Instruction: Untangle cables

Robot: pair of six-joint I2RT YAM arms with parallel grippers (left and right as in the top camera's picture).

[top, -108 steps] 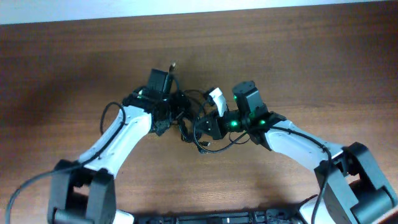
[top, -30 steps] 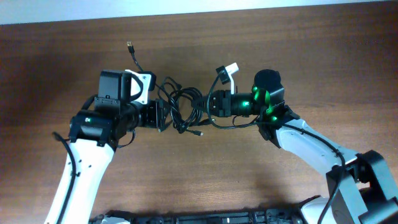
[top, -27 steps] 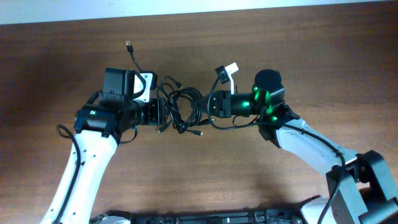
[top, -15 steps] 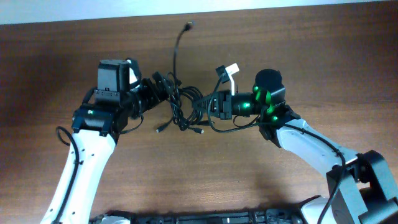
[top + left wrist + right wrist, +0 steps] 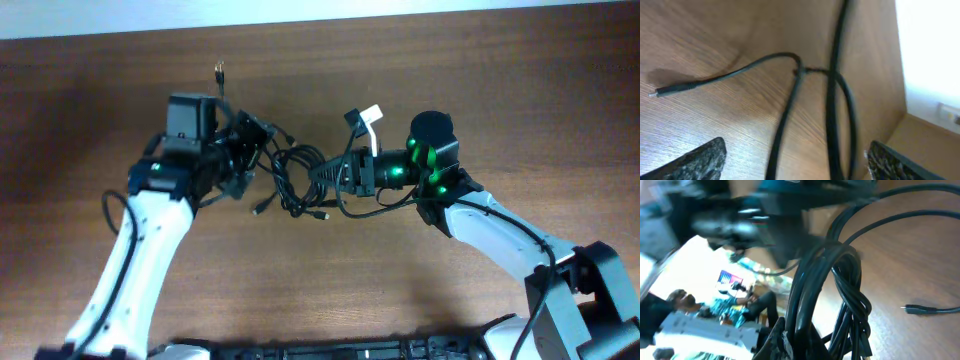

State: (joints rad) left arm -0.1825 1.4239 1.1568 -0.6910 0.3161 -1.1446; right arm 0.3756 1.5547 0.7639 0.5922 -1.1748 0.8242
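Light, limp black cables [image 5: 292, 180] are shown knotted just ahead of the right gripper [image 5: 322, 176], clamped in its closed jaws; a loose strand by the wide-spread left gripper [image 5: 245, 150] is judged best taken

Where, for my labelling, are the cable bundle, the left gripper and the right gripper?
cable bundle [image 5: 293, 182], overhead view, on the tangled loops in its middle.
left gripper [image 5: 796, 145], left wrist view, midway between its open fingertips.
right gripper [image 5: 322, 174], overhead view, at its fingertips, shut on the bundle.
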